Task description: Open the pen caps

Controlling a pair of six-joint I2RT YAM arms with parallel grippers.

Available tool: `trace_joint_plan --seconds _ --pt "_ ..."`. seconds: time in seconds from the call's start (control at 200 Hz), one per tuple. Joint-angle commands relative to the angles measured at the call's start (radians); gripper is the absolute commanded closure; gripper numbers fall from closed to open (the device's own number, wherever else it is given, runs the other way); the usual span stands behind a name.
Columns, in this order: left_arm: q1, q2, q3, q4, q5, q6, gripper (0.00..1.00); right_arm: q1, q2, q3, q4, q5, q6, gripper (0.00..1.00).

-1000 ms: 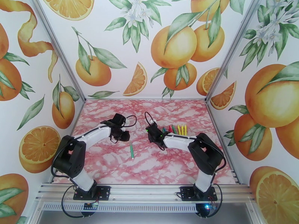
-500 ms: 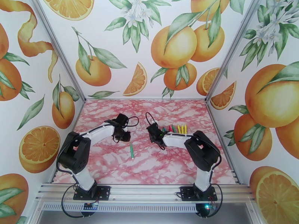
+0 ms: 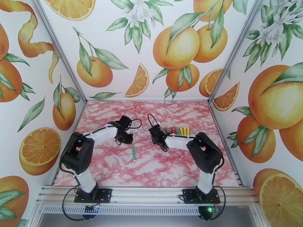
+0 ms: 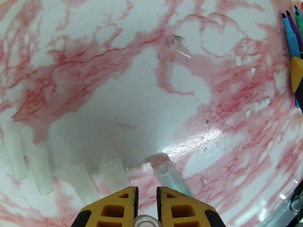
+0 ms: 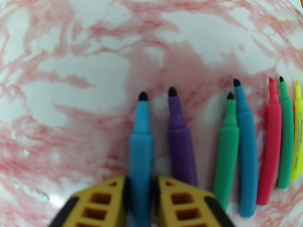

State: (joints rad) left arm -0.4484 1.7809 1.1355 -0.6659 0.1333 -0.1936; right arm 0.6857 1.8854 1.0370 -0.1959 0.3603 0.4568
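— What is held in the left gripper [image 4: 147,190]?
— A clear cap [image 4: 147,221] is pinched tight between its yellow fingers [image 4: 113,209].
— And where are the other caps [image 4: 113,174] seen?
— They are laid flat on the table [image 4: 151,91], just ahead of that gripper. One is found a bit to its right, and the rest are lined up off to its left. Far ahead and to the right, some open pens [image 4: 292,36] can be seen.
— What is seen at the right gripper [image 5: 140,183]?
— A blue pen [image 5: 141,140] is seen between its fingers [image 5: 102,205], with the dark tip pointed away. It cannot be told if the pen is squeezed or let go.
— What is placed beside it?
— A purple pen [image 5: 181,144] is laid just to the right. More open pens are lined up farther right, with tips bare.
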Motion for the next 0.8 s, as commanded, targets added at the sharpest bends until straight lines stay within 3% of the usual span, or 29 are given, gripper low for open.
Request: trace_joint_plan --seconds 0.0,0.796 --pt "-0.006 0.006 0.031 -0.01 0.0 -0.012 0.99 -0.006 -0.02 0.01 -0.027 0.015 0.01 0.71" --pt "-0.028 0.046 0.05 -0.009 -0.05 -0.038 0.83 -0.003 -0.172 -0.073 0.017 -0.064 0.01 0.67"
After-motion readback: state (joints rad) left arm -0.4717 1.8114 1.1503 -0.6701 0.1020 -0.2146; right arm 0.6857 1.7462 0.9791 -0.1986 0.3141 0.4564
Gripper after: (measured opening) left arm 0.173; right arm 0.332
